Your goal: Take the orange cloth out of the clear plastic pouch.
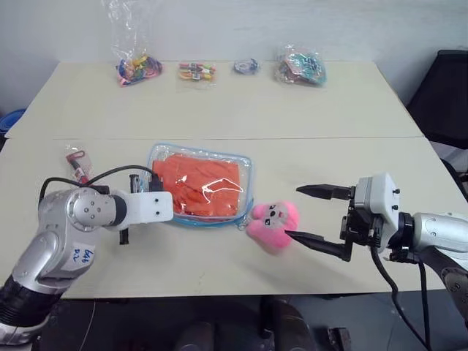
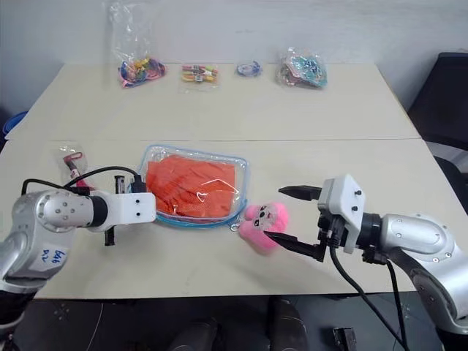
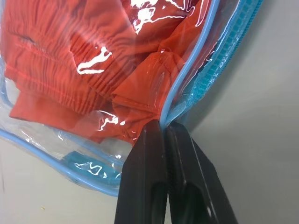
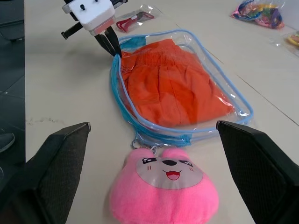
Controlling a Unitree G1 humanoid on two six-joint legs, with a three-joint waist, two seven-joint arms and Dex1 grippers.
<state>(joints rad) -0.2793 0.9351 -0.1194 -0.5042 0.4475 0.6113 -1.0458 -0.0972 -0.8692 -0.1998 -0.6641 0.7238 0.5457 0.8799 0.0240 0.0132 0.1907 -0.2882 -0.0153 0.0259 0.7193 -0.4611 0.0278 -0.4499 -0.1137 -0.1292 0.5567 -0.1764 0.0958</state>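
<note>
At the near right, the right gripper [image 1: 316,215] is held well above the table [image 1: 307,110] with its fingers spread wide, and nothing is held between them. The pink plush toy [image 1: 273,225] is seen just left of its fingertips. At the near left, the fingers of the left gripper [image 4: 112,46] are pressed together, and the blue edging at the left corner of the clear plastic pouch [image 1: 245,164] is pinched between them. The pouch is laid flat at the table's middle, and the orange cloth [image 1: 199,185] is kept folded inside it. Small bags of trinkets [image 1: 139,69] are placed along the far edge.
</note>
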